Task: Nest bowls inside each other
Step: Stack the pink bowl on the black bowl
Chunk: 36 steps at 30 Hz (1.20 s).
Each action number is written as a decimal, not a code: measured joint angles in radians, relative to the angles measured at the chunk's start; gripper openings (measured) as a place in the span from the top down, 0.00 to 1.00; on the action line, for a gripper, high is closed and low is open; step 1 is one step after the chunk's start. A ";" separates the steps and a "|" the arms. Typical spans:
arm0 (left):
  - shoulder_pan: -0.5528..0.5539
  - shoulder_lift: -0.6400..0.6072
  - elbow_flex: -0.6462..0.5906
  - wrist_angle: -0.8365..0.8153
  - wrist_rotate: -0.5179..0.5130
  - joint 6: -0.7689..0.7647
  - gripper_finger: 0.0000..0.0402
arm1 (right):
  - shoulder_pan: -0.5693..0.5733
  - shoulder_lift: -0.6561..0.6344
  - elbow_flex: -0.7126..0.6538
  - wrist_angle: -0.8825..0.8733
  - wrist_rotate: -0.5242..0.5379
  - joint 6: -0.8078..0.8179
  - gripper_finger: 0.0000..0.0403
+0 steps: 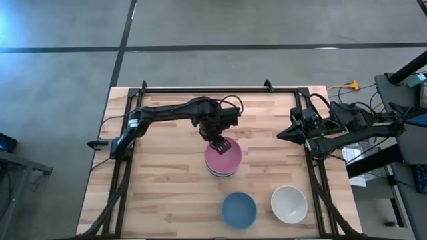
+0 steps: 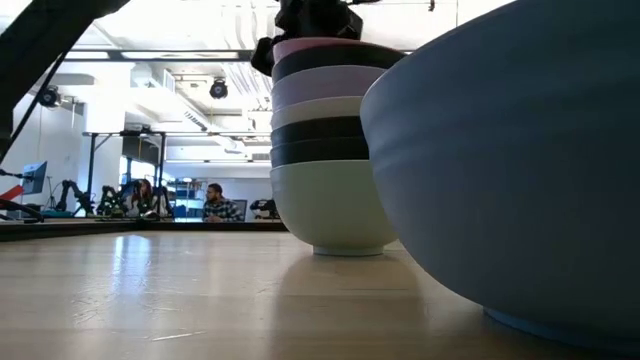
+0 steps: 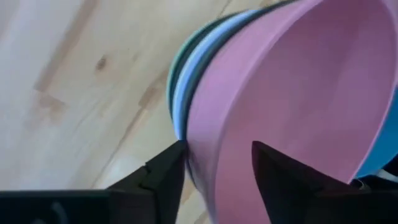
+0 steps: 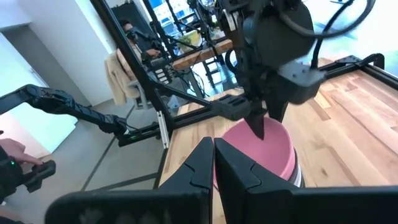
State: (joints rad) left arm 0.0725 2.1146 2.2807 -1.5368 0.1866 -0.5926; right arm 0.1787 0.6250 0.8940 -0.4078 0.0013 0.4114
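Note:
A stack of nested bowls [image 1: 223,167] stands mid-table on the foot of its pale green bottom bowl [image 2: 330,205]. Black, white and lavender bowls lie above that, and a pink bowl [image 1: 225,156] sits on top. My left gripper [image 1: 219,143] points down over the pink bowl's far-left rim. It is open, one finger outside the wall and one inside [image 3: 217,152]. A blue bowl [image 1: 238,209] and a white bowl [image 1: 289,204] stand apart near the front edge. My right gripper [image 1: 280,135] waits shut at the table's right side. My left gripper comes from above with the pink bowl's rim [image 3: 214,134] between its spread fingers, one finger [image 3: 168,168] outside the wall and the other [image 3: 280,174] inside. Whether either finger touches the wall I cannot tell. The bowl sits nested on the stack.
A black frame rail [image 1: 220,89] runs along the table's far edge, with more rails down both sides. Bare wood lies to the stack's left and front left [image 1: 160,193]. In the low view the blue bowl [image 2: 520,150] fills the near right.

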 joint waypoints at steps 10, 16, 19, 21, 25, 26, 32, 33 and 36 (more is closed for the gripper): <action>0.015 -0.037 0.000 0.002 -0.078 0.006 0.53 | 0.000 0.022 0.000 0.003 0.002 0.034 0.98; 0.015 -0.066 0.010 0.019 -0.097 0.120 0.54 | 0.000 0.078 0.000 0.019 0.002 0.045 0.98; 0.018 -0.076 0.005 0.038 -0.071 0.185 0.55 | 0.000 0.113 0.000 0.058 0.002 0.045 0.98; 0.028 -0.079 0.004 0.051 -0.009 0.234 0.59 | 0.000 0.139 0.000 0.076 0.002 0.045 0.98; 0.059 -0.081 -0.007 0.074 0.076 0.343 0.75 | 0.000 0.190 -0.001 0.165 0.019 0.064 0.98; 0.067 -0.081 -0.011 0.072 0.090 0.368 0.80 | 0.000 0.201 -0.001 0.189 0.022 0.070 0.98; 0.128 -0.084 -0.060 0.089 0.264 0.454 0.98 | 0.000 0.265 -0.001 0.297 0.027 0.090 0.98; 0.135 -0.084 -0.073 0.088 0.284 0.473 0.98 | 0.000 0.275 -0.001 0.319 0.027 0.100 0.98; 0.150 -0.085 -0.113 0.090 0.343 0.511 1.00 | 0.002 0.301 -0.001 0.360 0.054 0.117 0.98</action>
State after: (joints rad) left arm 0.2226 2.0300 2.1678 -1.4464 0.5293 -0.0815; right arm 0.1808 0.9258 0.8932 -0.0480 0.0550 0.5289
